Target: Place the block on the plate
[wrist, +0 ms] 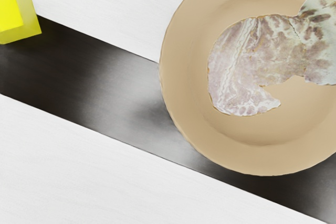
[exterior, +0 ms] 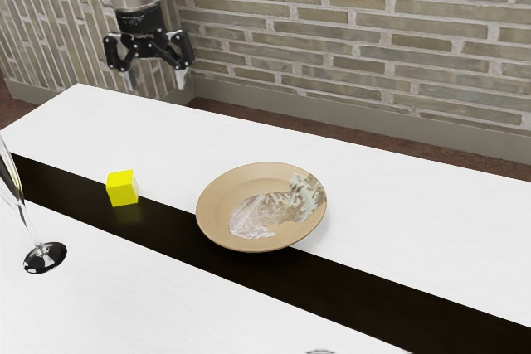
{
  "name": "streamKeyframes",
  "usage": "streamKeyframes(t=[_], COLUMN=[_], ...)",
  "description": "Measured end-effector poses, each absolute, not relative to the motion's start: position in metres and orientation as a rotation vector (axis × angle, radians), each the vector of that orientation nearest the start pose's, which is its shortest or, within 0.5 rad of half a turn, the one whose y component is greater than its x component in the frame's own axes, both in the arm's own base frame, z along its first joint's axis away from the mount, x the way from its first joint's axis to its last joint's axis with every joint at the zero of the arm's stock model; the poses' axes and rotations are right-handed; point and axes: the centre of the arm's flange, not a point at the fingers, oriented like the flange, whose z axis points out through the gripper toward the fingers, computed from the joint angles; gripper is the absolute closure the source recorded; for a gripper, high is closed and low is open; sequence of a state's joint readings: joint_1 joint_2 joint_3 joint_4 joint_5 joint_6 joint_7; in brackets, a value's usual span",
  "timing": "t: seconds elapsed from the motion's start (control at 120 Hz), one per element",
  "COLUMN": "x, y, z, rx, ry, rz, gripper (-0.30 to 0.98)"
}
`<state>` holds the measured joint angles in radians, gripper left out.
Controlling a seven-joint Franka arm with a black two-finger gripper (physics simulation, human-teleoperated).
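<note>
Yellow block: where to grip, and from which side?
Come straight down and pinch two opposite upright sides of the yellow block, around mid-height. It looks cube-shaped and sits flat, top face bare; the plate stands apart from it, so the open gripper should have finger room.

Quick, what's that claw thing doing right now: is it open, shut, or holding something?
Gripper: open, fingers spread apart with nothing between them, up above the table.

Legible text: none | labels, brands, numbers, signs: none
</note>
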<state>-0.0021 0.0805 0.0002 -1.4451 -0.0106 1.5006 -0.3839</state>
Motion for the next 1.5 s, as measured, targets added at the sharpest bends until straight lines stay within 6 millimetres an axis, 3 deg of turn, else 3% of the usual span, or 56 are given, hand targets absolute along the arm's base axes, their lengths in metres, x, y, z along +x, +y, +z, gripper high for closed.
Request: streamKeyframes(t=[0.058, 0.15, 0.233, 0.333, 0.517, 0.708, 0.967, 1.2, 1.358, 1.5], x=[0.573, 0.573, 0.588, 0.611, 0.657, 0.668, 0.672, 0.662, 0.652, 0.657], y=[0.001, -0.012, -0.014, 0.036, 0.119, 0.192, 0.232, 0.250, 0.275, 0.281], z=[0.631, 0.630, 0.608, 0.578, 0.495, 0.451, 0.406, 0.352, 0.339, 0.319], rx=[-3.091, -3.098, -3.092, -3.023, -2.921, -2.839, -2.824, -2.863, -2.860, -2.877], ry=[-0.592, -0.544, -0.546, -0.713, -0.975, -1.205, -1.304, -1.290, -1.290, -1.274], rz=[0.040, 0.042, 0.082, 0.117, 0.213, 0.216, 0.236, 0.253, 0.206, 0.176], gripper=[0.00, 0.00, 0.00, 0.00, 0.00, 0.00, 0.00, 0.00, 0.00, 0.00])
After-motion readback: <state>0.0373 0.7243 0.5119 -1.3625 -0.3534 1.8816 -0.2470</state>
